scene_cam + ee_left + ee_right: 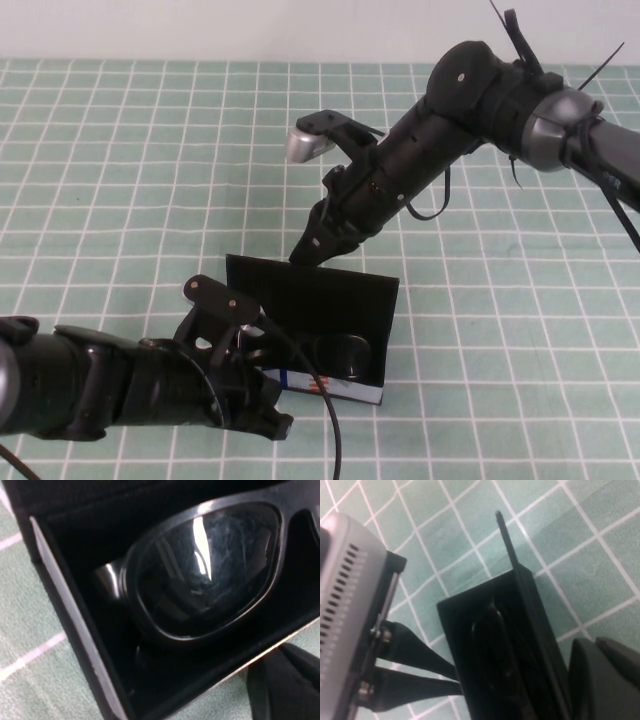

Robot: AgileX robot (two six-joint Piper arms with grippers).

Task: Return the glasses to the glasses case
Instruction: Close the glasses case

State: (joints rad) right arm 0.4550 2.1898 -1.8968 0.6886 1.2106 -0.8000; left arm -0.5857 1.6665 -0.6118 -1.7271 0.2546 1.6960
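One pair of glasses is already lying inside the one glasses case, dark lens up, sitting on the black lining. The case is on the green checked cloth near the middle, lid standing up on the far side.

The right gripper is at the lid's far top-left edge, its two fingers pinching the lid between them, so jaws nearly together on it. The left gripper is down at the case's near-left corner; its jaws are shut.

My worry: if the lid gets swung down while a temple or the frame sits proud, it'll jam or squash the glasses. The left gripper crowding that corner could also nudge the case.
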